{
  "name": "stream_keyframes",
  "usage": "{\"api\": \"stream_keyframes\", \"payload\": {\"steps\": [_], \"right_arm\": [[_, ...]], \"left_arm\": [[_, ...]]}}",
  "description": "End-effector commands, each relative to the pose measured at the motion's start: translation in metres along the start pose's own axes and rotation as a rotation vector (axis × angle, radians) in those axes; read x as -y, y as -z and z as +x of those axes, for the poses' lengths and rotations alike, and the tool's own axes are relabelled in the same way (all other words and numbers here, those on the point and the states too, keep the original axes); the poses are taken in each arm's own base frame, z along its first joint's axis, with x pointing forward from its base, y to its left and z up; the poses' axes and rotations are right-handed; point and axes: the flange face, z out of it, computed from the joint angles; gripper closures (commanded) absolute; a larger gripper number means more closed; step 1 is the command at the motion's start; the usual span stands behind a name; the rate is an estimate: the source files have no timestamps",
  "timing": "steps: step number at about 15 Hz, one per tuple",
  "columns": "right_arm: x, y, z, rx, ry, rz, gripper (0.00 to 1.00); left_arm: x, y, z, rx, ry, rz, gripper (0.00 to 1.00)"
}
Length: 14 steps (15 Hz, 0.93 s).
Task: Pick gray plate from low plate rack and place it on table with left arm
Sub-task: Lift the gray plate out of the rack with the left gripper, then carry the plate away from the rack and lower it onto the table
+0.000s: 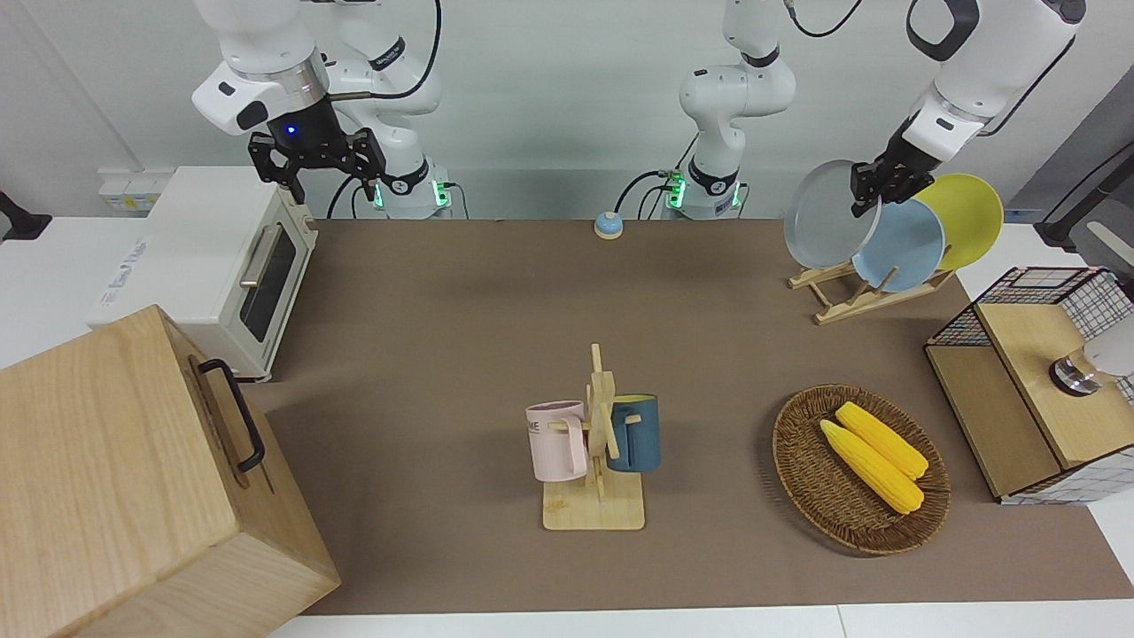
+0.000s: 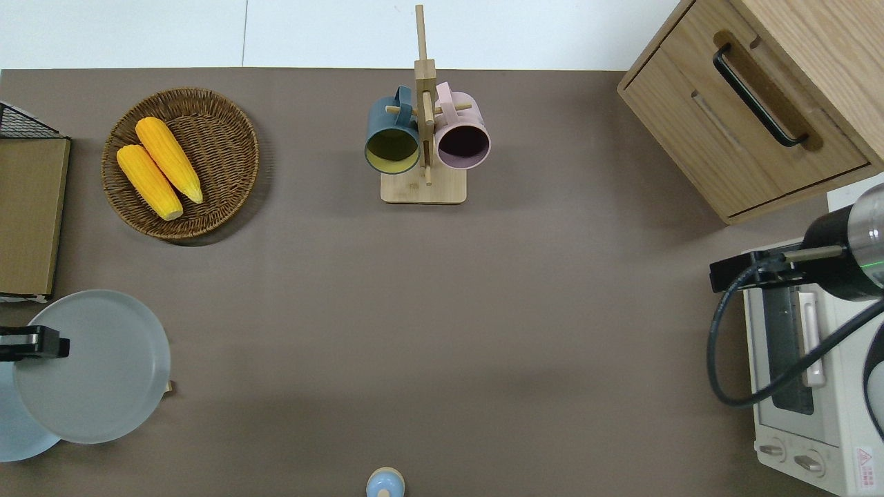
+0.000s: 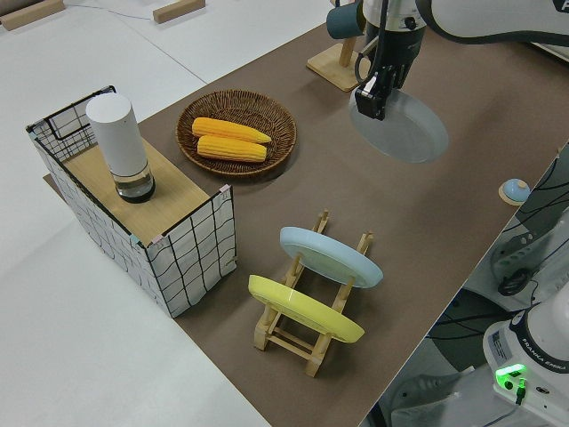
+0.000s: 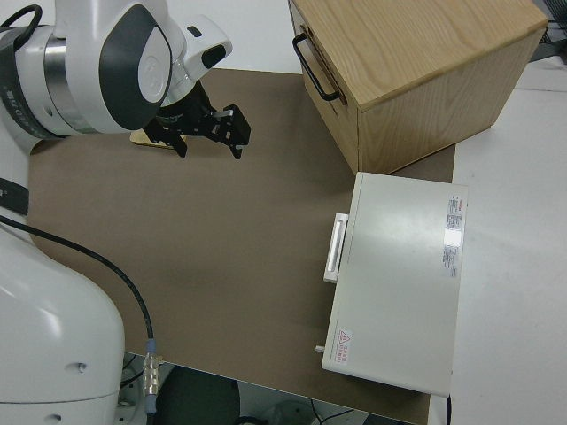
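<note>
My left gripper [image 1: 872,188] is shut on the rim of the gray plate [image 1: 827,218], which hangs tilted in the air. The overhead view shows the gray plate [image 2: 103,369] over the low plate rack [image 2: 168,388], hiding nearly all of it, with the left gripper [image 2: 43,343] at the plate's edge. In the left side view the gray plate [image 3: 404,132] is clear of the rack [image 3: 283,340], held by the left gripper [image 3: 371,96]. A light-blue plate [image 1: 905,244] and a yellow plate [image 1: 970,217] lean in the rack [image 1: 852,299] on the brown table [image 1: 443,310]. The right gripper [image 1: 322,168] is parked and open.
A wicker basket [image 1: 802,478] with two corn cobs and a wooden mug stand [image 1: 598,452] with two mugs sit farther from the robots. A wire crate [image 1: 1036,390] stands at the left arm's end. A toaster oven [image 1: 221,266] and a wooden cabinet [image 1: 133,478] stand at the right arm's end.
</note>
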Motion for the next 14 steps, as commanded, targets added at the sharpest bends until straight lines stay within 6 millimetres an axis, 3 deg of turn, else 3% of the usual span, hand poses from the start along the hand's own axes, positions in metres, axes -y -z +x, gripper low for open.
{"api": "stream_keyframes", "payload": {"steps": [1,3,6,11,14], "right_arm": [[0.000,0.003,-0.003,0.006,0.000,0.007,0.011],[0.001,0.003,-0.003,0.006,0.001,0.006,0.011],[0.000,0.003,-0.003,0.006,0.001,0.007,0.011],[0.001,0.003,-0.003,0.006,0.001,0.006,0.013],[0.000,0.003,-0.003,0.006,0.002,0.005,0.011]], "left_arm": [[-0.022,0.004,-0.004,0.002,0.053,-0.098,1.00],[-0.037,-0.007,-0.004,0.023,0.034,-0.115,1.00],[-0.038,-0.022,-0.004,0.047,0.039,-0.142,1.00],[-0.039,-0.066,-0.002,0.078,0.053,-0.189,1.00],[-0.053,-0.093,0.000,0.072,0.044,-0.209,1.00]]}}
